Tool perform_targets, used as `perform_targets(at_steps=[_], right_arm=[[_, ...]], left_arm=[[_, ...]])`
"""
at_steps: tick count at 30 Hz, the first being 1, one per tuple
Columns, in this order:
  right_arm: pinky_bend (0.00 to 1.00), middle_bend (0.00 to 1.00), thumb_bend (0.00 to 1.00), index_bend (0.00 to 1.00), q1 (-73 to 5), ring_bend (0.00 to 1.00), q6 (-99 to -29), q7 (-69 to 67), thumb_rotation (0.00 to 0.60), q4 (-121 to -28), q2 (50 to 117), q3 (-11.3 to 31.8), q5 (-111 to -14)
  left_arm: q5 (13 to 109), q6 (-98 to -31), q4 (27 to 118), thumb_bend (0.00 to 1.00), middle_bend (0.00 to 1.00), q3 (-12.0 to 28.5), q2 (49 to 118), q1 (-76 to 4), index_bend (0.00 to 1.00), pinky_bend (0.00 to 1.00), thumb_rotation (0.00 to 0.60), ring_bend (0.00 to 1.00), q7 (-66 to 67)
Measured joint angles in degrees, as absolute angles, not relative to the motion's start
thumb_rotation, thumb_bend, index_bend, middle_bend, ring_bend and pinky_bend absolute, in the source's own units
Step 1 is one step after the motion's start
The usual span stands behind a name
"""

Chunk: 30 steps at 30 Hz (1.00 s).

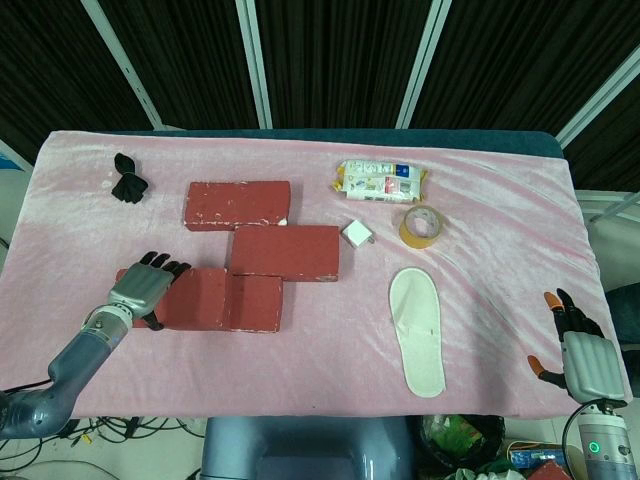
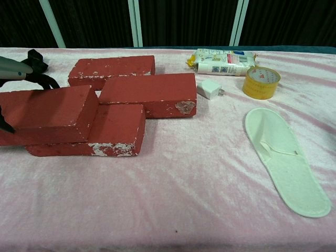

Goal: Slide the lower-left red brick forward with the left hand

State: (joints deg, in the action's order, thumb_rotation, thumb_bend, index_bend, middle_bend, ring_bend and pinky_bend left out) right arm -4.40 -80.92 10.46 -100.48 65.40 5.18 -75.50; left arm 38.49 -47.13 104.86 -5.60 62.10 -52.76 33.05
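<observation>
My left robot hand (image 1: 145, 283) holds the lower-left red brick (image 1: 192, 298) between thumb and fingers; contact made, next I push it away toward the far brick (image 1: 237, 204) ahead

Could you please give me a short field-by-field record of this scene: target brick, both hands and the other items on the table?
target: lower-left red brick, lying level, partly on a flat brick
left robot hand: holds the target's left end
right robot hand: at the table's right edge, fingers apart, holds nothing
other bricks: far brick, middle brick
other items: white slipper, tape roll, white charger, snack packet, black item
surface: pink cloth
</observation>
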Motion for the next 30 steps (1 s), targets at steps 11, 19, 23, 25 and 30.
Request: perform_targets(at_steps=[11, 19, 23, 25, 30], right_arm=[[0.20, 0.01, 0.16, 0.08, -4.23, 0.12, -81.12, 9.98, 0.600, -100.60, 65.04, 4.95, -76.01], [0.20, 0.01, 0.16, 0.08, -4.31, 0.12, -80.96, 10.18, 0.600, -100.54, 65.10, 5.05, -75.59], [0.20, 0.01, 0.16, 0.08, -4.28, 0.12, -81.00, 10.17, 0.600, -100.56, 65.09, 5.04, -75.56], [0.20, 0.01, 0.16, 0.08, -4.27, 0.12, -81.04, 10.18, 0.600, -100.57, 65.10, 5.04, -75.58], [0.20, 0.01, 0.16, 0.08, -4.27, 0.12, -81.07, 10.19, 0.600, -100.54, 65.11, 5.04, -75.60]], left_arm=[[38.35, -47.60, 105.73, 0.22, 0.14, -5.89, 62.16, -53.02, 0.22, 0.00, 0.600, 0.00, 33.37], [38.99, -47.78, 105.59, 0.21, 0.14, -5.89, 61.69, -52.68, 0.23, 0.00, 0.600, 0.00, 32.56], [39.40, -47.39, 105.44, 0.22, 0.14, -5.90, 61.53, -52.56, 0.23, 0.00, 0.600, 0.00, 32.13], [39.58, -47.14, 105.41, 0.21, 0.14, -5.95, 61.45, -52.55, 0.23, 0.00, 0.600, 0.00, 32.03], [40.19, -47.05, 105.35, 0.21, 0.14, -5.89, 61.30, -52.57, 0.24, 0.00, 0.600, 0.00, 31.82]])
